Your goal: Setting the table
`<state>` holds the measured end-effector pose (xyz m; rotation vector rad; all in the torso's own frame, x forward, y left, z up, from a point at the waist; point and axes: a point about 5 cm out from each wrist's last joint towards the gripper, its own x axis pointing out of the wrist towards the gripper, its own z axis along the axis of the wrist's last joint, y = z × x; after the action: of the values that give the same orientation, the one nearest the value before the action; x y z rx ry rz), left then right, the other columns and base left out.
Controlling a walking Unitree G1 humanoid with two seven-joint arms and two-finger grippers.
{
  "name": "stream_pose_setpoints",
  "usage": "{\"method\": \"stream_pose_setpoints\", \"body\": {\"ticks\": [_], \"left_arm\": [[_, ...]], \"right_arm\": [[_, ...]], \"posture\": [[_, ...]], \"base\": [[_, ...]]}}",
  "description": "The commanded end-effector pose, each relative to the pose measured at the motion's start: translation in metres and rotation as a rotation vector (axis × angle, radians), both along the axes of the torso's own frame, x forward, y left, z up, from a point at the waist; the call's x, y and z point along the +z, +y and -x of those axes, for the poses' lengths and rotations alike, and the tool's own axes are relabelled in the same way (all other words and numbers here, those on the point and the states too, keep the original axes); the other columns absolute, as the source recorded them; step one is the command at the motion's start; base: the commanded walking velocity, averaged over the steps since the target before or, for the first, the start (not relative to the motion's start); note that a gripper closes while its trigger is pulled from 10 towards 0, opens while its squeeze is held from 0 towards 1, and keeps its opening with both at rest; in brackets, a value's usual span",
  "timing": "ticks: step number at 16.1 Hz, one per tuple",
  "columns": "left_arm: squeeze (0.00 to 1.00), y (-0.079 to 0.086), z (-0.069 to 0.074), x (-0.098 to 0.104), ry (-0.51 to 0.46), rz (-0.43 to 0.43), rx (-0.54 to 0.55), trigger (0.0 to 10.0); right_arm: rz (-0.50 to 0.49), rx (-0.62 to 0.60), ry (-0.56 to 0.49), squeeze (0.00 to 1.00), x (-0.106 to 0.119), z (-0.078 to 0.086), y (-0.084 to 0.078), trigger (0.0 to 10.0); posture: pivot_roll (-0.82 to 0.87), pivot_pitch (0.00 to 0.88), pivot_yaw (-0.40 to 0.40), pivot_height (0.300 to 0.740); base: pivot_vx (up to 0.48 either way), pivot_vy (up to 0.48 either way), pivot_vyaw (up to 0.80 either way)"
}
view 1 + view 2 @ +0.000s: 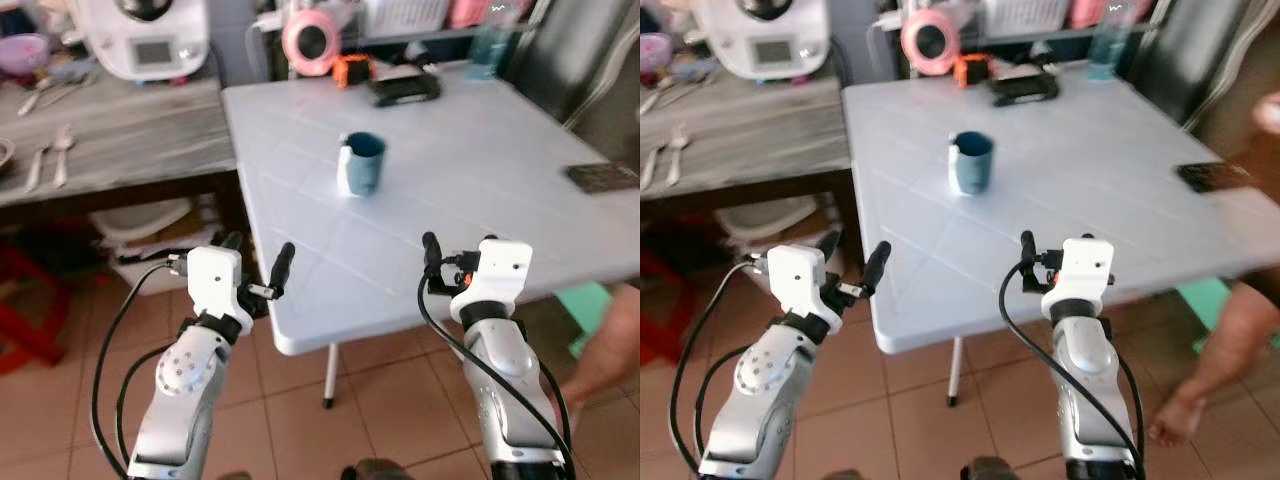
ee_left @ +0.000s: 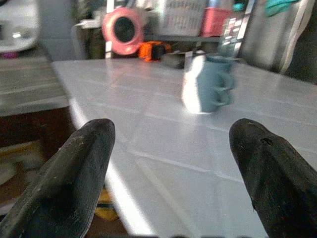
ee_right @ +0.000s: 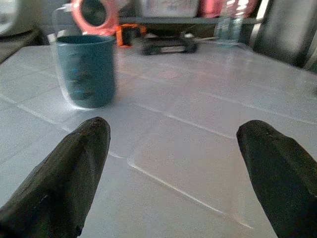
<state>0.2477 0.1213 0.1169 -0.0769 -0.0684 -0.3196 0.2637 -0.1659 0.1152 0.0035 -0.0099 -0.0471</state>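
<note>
Mug stands mid-table; left hand and right hand gape wide, empty, near its edge.

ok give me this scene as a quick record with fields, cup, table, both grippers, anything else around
cup: teal mug upright on the white table, toward the middle, apart from both grippers
left gripper: fingers open, raised at the table's near left corner, holding nothing
right gripper: fingers open, over the near edge, holding nothing
far edge of table: black device, orange item, pink round object
right side of table: dark flat object
side counter: spoons on grey wood counter, white appliance
person: leg at right, below the table
</note>
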Motion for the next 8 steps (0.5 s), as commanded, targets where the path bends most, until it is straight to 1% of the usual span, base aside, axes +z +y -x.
{"method": "stream_pose_setpoints", "body": {"ticks": [1, 5, 8], "left_arm": [[0.00, 0.0039, 0.0014, 0.0015, 0.000, -0.008, 0.015, 10.0], [0.00, 0.0049, 0.0035, 0.0012, 0.006, -0.017, 0.020, 10.0], [0.00, 0.0047, 0.0057, 0.0018, 0.006, -0.018, 0.008, 10.0]], "right_arm": [[-0.003, 0.015, -0.019, 0.00, 0.0057, -0.0006, 0.0051, 10.0], [0.000, 0.011, -0.019, 0.00, 0.0060, -0.0007, 0.0041, 10.0], [0.001, 0.004, -0.023, 0.00, 0.0076, -0.0042, 0.0024, 10.0]], "posture": [[0.03, 0.016, 0.017, 0.740], [0.03, 0.030, 0.017, 0.740], [0.04, 0.037, 0.019, 0.740]], "base": [[0.000, 0.000, 0.00], [0.000, 0.000, 0.00], [0.000, 0.000, 0.00]]}}
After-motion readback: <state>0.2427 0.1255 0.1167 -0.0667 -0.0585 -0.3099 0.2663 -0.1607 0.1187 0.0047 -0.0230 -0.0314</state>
